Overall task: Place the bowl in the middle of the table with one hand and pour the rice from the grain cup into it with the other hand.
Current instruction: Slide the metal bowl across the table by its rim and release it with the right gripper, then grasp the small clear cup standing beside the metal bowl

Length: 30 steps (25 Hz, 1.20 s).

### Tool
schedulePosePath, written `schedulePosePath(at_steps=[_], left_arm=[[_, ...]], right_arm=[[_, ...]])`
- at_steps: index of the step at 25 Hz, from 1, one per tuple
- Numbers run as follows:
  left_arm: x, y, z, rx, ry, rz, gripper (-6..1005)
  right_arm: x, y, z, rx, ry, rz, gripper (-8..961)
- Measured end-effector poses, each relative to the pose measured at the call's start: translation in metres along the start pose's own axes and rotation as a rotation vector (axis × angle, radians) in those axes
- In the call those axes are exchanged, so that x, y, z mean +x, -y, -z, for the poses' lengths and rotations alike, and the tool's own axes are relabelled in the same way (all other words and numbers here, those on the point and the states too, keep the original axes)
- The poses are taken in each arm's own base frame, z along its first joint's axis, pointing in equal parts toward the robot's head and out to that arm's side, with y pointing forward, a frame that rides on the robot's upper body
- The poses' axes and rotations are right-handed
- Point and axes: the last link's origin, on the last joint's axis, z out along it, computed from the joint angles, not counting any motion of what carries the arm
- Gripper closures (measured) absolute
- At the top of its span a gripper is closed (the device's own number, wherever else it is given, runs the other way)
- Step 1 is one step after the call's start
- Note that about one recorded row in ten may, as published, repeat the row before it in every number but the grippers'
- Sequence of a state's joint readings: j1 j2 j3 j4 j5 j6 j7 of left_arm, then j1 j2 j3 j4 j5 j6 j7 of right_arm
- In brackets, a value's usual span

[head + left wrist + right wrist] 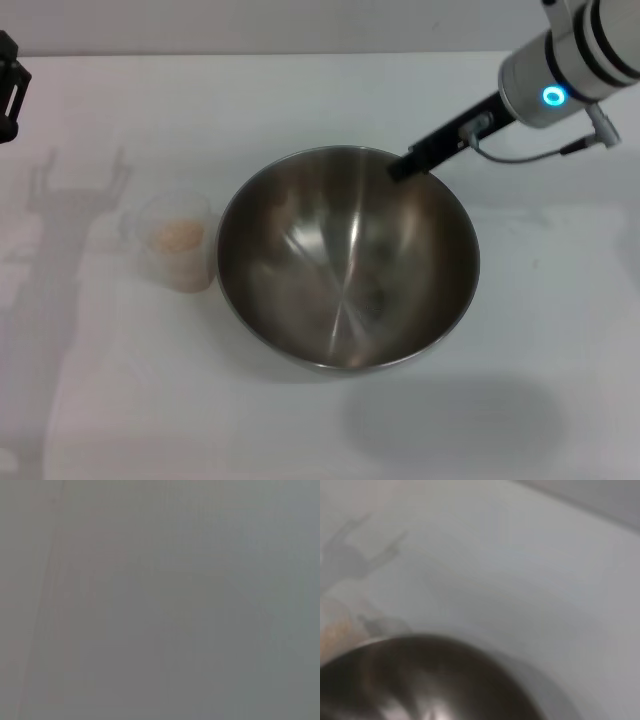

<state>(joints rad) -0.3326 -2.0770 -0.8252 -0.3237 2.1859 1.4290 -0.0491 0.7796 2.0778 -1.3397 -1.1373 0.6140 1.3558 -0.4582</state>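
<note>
The head view shows the bowl [347,262] at mid-frame on the table [560,330], with the grain cup [177,240] of rice [175,235] touching its left side. The right gripper [405,165] meets the bowl's far rim; its spread cannot be told. The left gripper [10,85] sits at the upper-left edge, spread likewise unclear. The left wrist view is blank grey. The right wrist view shows the bowl, table and part of the grain cup. No writing is readable.

Bare white table [560,330] and blank backdrop suggest a lab.
</note>
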Motion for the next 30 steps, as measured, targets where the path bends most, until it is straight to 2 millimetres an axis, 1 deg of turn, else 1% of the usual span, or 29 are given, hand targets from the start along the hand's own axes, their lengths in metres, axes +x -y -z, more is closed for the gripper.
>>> schedulePosePath(at_steps=[1,2,5,6,7,9,10,11,13,16,18,20,23,28,30], left_arm=[[0.0,0.001,0.001,0.003,0.002,-0.001,154],[0.0,0.001,0.001,0.003,0.002,-0.001,154],[0.0,0.001,0.002,0.005,0.003,-0.001,154],[-0.001,0.003,0.005,0.011,0.006,-0.003,154],[-0.001,0.004,0.006,0.014,0.007,-0.005,154],[-0.001,0.006,0.007,0.021,0.008,-0.006,155],[-0.001,0.006,0.007,0.022,0.007,-0.006,155],[-0.001,0.006,0.007,0.023,0.008,-0.006,155],[-0.001,0.007,0.008,0.024,0.008,-0.006,155],[-0.001,0.008,0.008,0.027,0.008,-0.008,155],[-0.001,0.008,0.009,0.028,0.007,-0.009,156],[0.0,0.009,0.009,0.033,0.007,-0.01,156],[0.0,0.013,0.012,0.046,0.006,-0.013,156],[0.0,0.015,0.02,0.056,0.009,-0.016,157],[0.001,0.016,0.024,0.055,0.001,-0.019,157]], right_arm=[[-0.008,-0.002,0.005,0.018,0.036,0.028,646],[-0.008,-0.002,0.005,0.018,0.036,0.028,600],[-0.023,-0.006,0.014,0.046,0.105,0.073,461],[-0.034,-0.009,0.019,0.073,0.162,0.122,415],[-0.034,-0.009,0.019,0.073,0.162,0.122,415],[-0.042,-0.01,0.023,0.106,0.225,0.172,415],[-0.045,-0.01,0.024,0.129,0.264,0.198,415],[-0.05,-0.01,0.025,0.176,0.345,0.25,415],[-0.051,-0.012,0.025,0.195,0.379,0.271,415],[-0.053,-0.016,0.029,0.283,0.54,0.349,416],[-0.048,-0.02,0.03,0.344,0.644,0.399,416],[-0.04,-0.023,0.031,0.417,0.754,0.431,416],[-0.023,-0.024,0.03,0.538,0.908,0.449,417],[0.019,-0.021,0.022,0.763,1.145,0.438,418],[0.036,-0.019,0.019,0.809,1.234,0.405,419]])
